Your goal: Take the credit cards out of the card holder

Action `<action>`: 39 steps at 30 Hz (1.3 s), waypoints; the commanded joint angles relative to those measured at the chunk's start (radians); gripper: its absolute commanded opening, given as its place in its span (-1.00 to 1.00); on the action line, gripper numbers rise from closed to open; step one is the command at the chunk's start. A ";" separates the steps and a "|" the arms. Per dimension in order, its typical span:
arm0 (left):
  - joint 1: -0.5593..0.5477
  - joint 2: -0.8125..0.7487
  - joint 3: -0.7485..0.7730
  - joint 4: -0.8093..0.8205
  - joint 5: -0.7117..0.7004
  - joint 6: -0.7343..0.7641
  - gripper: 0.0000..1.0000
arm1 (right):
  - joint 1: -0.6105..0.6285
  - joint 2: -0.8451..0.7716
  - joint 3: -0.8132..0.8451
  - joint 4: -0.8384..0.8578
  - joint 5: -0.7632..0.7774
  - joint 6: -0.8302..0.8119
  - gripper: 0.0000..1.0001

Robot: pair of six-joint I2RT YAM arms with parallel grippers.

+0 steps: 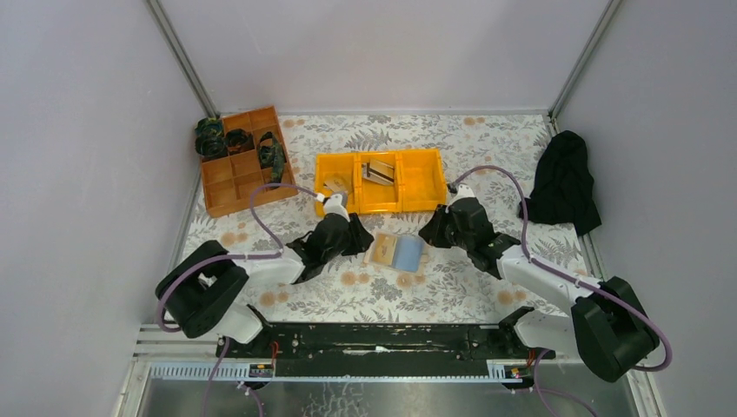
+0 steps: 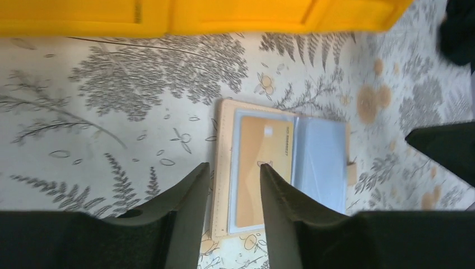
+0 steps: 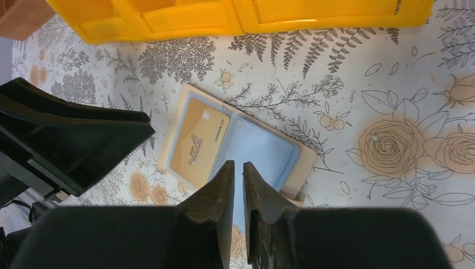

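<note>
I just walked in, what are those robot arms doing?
Two robot arms work on an open card holder lying on the table. The left gripper, jaws open, sits at its edge by a tan card in its sleeve. The right gripper hovers over the other page, jaws barely apart, holding nothing.

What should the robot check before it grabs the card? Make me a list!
1. Card holder lying open and flat: ok.
2. Tan card showing in one sleeve: ok.
3. Left gripper jaws apart, empty, above the holder's edge: ok.
4. Right gripper pinning the holder down: no; its jaws are barely apart and grip nothing.
5. Other sleeve holding a card: cannot tell; it only looks pale blue.
6. Yellow bin out of both grippers' way: ok.
</note>
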 commanded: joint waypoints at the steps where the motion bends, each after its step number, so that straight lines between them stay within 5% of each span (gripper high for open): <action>1: -0.035 0.073 0.014 0.141 0.000 0.063 -0.14 | 0.028 0.037 -0.020 0.123 -0.043 0.022 -0.66; 5: -0.034 0.140 0.047 0.122 0.023 0.061 -0.24 | 0.150 0.118 -0.014 0.173 -0.039 0.040 -0.99; 13: -0.035 0.218 0.031 0.146 0.056 -0.013 -0.44 | 0.249 0.200 -0.073 0.215 -0.015 0.121 -1.00; 29: -0.035 0.059 -0.040 0.089 -0.031 -0.058 -0.43 | 0.215 0.123 -0.094 0.076 0.069 0.105 -1.00; 34: -0.035 -0.021 -0.059 0.087 -0.030 -0.045 -0.43 | 0.210 0.065 -0.056 0.048 0.002 0.054 -1.00; 39: -0.006 -0.002 -0.089 0.271 0.158 -0.058 -0.36 | 0.210 0.034 -0.004 0.096 -0.182 0.008 -0.96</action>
